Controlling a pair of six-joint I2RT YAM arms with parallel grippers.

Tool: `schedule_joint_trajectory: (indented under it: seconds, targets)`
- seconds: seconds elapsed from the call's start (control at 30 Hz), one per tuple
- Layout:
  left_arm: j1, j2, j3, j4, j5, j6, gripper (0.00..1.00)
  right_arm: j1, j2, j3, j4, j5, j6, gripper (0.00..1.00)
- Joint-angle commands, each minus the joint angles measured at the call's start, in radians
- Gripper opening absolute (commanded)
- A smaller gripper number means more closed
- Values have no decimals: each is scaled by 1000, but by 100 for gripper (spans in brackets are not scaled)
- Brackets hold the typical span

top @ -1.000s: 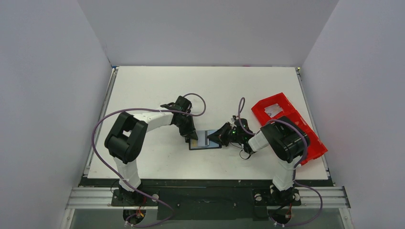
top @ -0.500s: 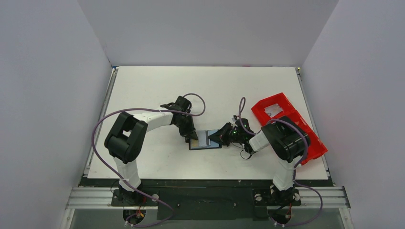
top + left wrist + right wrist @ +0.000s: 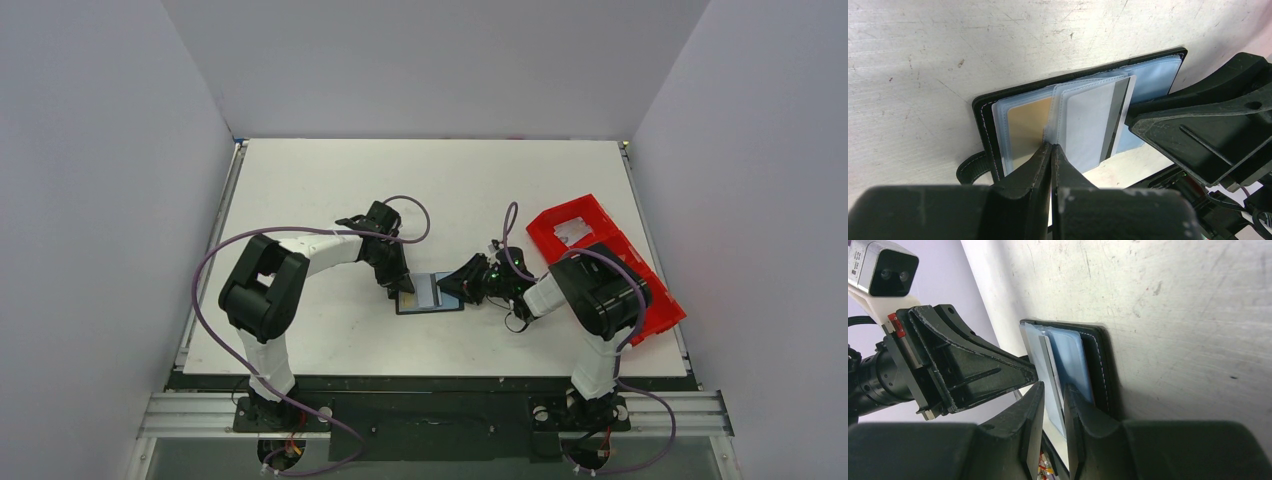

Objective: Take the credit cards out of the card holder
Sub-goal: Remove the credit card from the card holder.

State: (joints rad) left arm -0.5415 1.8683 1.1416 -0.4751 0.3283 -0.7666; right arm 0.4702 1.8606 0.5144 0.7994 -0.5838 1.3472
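The black card holder (image 3: 430,294) lies open on the white table between both arms. In the left wrist view its clear sleeves show a gold card (image 3: 1025,127) and a white card with a dark stripe (image 3: 1093,120) that sticks out past the sleeve toward the right. My left gripper (image 3: 1051,146) is shut, with its tips pressed on the sleeves near the fold. My right gripper (image 3: 1054,387) is open by a narrow gap, and the white card's edge (image 3: 1050,370) runs between its fingers. The closing tab (image 3: 968,170) pokes out at the holder's left.
A red compartment tray (image 3: 575,225) stands on the right side of the table, partly under the right arm. The two grippers face each other a few centimetres apart over the holder. Grey walls close in the table on three sides.
The right gripper's jaws have parted a little around the card's edge, and it has shifted slightly to the right, away from the left gripper. The left gripper has stayed shut in place.
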Motion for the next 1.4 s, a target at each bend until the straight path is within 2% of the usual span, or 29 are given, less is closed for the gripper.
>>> schedule_joint_trajectory:
  seconds: [0.0, 0.37, 0.6, 0.93, 1.37]
  targets:
    - [11, 40, -3, -52, -75, 26, 0, -7, -11, -9, 6, 29, -23, 19]
    - [11, 42, -5, -48, -72, 26, 0, 10, 5, 1, -22, 33, -36, 17]
    - [9, 45, -3, -46, -68, 26, 0, 16, 8, 7, -45, 35, -47, 11]
    - [9, 46, -3, -53, -73, 25, 0, 20, -28, 34, -174, 64, -132, 0]
    - [31, 26, -33, -62, -86, 33, 0, -24, -103, 38, -295, 89, -214, 0]
